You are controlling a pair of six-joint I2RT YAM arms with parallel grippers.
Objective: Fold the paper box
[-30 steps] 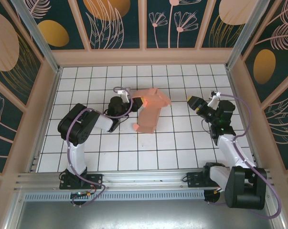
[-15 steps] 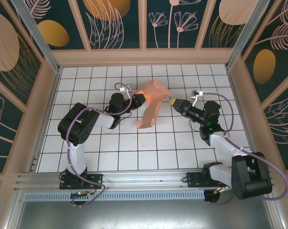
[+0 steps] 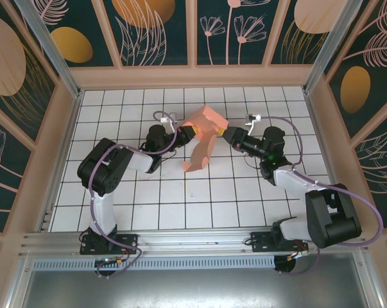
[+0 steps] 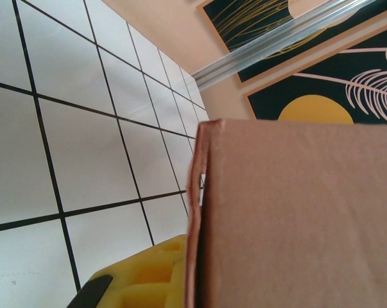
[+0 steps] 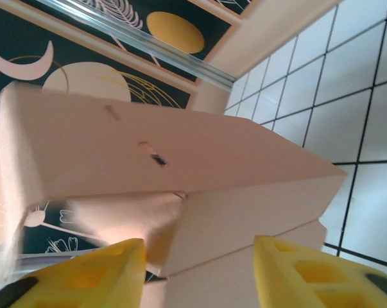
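Note:
The salmon-pink paper box (image 3: 203, 149) is partly folded and held tilted above the tiled floor, its long flap hanging down toward the near side. My left gripper (image 3: 189, 132) is shut on the box's left wall. In the left wrist view that wall (image 4: 296, 218) covers the right half, pressed against one yellow finger (image 4: 142, 276), and the other finger is hidden behind the cardboard. My right gripper (image 3: 226, 135) is at the box's right side and open. Its two yellow fingers (image 5: 84, 273) stand wide apart, with the box's panels (image 5: 180, 147) just in front of them.
White tiled floor (image 3: 180, 199) with black grid lines, walled by peach-framed panels (image 3: 193, 76) at the back and on both sides. An aluminium rail (image 3: 180, 240) runs along the near edge by the arm bases.
The right arm has swung left from the right side of the floor up to the box. The left gripper has tipped the box more upright and narrower as seen from above.

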